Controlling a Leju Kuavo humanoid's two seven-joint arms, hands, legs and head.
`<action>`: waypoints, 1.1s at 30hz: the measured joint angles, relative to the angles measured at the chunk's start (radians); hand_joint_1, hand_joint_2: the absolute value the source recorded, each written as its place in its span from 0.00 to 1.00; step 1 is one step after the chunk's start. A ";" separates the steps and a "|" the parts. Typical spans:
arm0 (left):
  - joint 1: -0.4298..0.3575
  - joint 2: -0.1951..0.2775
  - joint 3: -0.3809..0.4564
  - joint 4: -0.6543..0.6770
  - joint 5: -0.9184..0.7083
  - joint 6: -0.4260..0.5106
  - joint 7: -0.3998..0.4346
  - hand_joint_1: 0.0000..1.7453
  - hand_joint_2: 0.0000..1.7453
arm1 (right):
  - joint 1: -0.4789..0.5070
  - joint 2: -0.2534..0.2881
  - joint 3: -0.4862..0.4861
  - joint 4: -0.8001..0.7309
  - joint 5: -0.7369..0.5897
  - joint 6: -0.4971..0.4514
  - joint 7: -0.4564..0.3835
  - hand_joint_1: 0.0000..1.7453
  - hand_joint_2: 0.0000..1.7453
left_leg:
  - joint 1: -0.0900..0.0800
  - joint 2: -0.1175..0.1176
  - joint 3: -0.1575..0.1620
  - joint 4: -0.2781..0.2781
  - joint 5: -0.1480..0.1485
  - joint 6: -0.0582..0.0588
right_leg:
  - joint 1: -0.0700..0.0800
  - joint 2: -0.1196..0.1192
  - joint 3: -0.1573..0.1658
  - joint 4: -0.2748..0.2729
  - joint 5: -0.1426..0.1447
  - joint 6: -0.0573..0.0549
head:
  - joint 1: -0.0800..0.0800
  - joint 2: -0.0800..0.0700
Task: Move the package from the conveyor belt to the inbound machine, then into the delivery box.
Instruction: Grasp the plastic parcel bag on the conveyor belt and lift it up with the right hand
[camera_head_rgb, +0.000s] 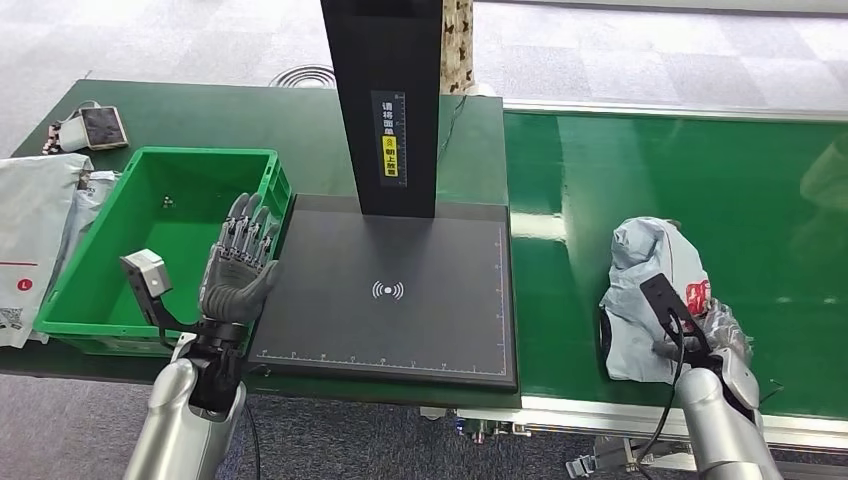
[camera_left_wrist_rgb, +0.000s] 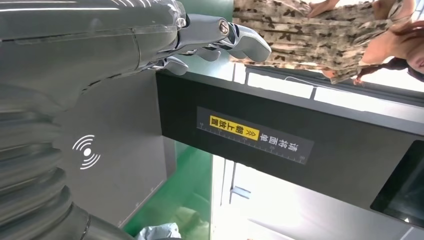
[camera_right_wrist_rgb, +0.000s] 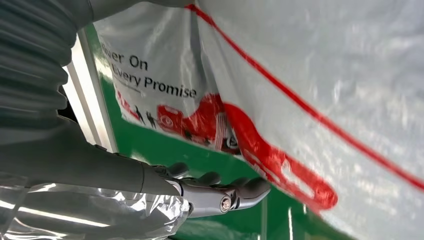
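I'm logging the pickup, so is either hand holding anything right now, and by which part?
The right hand is at the near edge of the package on the belt, but a closed hold cannot be told. The left hand holds nothing.

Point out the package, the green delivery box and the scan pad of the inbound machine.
package (camera_head_rgb: 650, 265): head view, on its grey plastic upper part, lying on the belt.
green delivery box (camera_head_rgb: 205, 155): head view, on its far rim.
scan pad (camera_head_rgb: 420, 330): head view, on the bare dark surface below the wireless symbol.

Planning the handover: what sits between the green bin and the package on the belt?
Head view: the black inbound machine separates the green bin and package; its scan pad is bare.
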 joint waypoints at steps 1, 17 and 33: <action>0.001 0.000 0.002 -0.004 -0.001 0.000 0.001 0.00 1.00 | 0.008 0.011 -0.005 -0.015 0.008 0.019 -0.004 0.00 1.00 | 0.000 0.000 0.000 0.000 0.000 0.000 | 0.000 0.000 0.000 0.000 0.000 0.000 | 0.000 0.000; 0.007 0.000 0.025 -0.035 -0.013 -0.005 0.014 0.00 1.00 | 0.110 0.081 -0.011 -0.180 0.038 0.124 0.001 0.00 1.00 | 0.000 0.000 0.001 0.000 0.000 0.000 | 0.000 0.000 0.000 0.000 0.000 0.000 | 0.000 0.000; 0.019 0.000 0.031 -0.045 -0.015 -0.007 0.017 0.00 1.00 | 0.130 0.093 -0.011 -0.225 -0.011 0.182 -0.049 1.00 1.00 | 0.000 0.000 0.001 0.000 0.000 0.000 | -0.001 0.000 0.001 0.000 0.000 0.000 | 0.000 0.000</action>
